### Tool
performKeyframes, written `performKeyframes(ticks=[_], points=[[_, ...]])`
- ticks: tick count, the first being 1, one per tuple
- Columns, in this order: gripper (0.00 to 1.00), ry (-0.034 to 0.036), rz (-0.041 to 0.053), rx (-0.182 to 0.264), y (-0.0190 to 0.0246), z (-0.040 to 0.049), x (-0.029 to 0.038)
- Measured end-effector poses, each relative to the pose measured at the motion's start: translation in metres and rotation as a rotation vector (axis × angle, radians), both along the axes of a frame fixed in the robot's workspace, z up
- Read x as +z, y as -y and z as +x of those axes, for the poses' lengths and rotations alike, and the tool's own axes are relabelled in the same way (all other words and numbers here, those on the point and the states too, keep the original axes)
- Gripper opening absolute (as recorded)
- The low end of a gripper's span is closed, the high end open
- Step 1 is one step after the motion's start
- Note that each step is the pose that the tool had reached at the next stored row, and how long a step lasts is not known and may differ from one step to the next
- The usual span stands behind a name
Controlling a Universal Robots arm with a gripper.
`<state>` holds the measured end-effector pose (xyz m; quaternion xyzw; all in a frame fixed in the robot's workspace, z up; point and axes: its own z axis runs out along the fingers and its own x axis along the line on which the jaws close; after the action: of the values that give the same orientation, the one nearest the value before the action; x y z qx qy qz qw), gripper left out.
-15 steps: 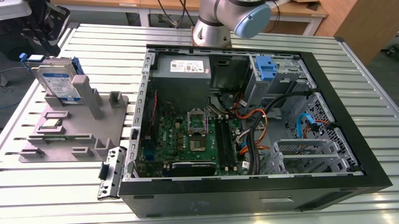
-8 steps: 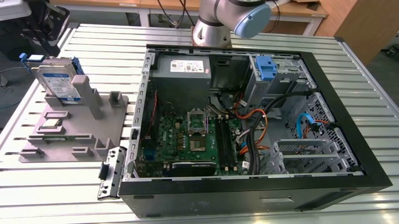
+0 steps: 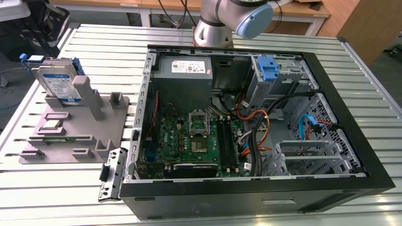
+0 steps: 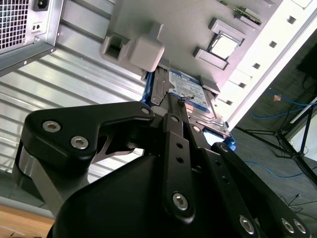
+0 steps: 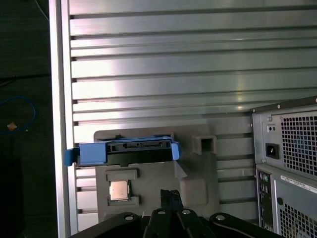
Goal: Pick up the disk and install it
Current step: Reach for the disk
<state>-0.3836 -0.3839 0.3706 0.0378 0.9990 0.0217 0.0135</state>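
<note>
While the flat silver blue-railed metal disk (image 3: pixel 58 83) is standing upright in the grey plastic holder (image 3: pixel 82 129) on the slatted metal worktop (image 3: pixel 50 200), the black fingers (image 5: pixel 165 202) are hanging narrowly closed, gripping nothing.

Bright even light, glare bands across the ribbed table (image 5: pixel 198 74), soft shadows

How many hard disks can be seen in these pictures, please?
1. The disk stands upright in the grey holder at the exterior view's left of the computer case; others may be hidden inside it.
</note>
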Motion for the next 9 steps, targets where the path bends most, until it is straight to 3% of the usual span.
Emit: performKeyframes(ticks=[9], points=[[0.10, -0.0001, -0.0001, 0.000, 0.0000, -0.0023, -0.0007]])
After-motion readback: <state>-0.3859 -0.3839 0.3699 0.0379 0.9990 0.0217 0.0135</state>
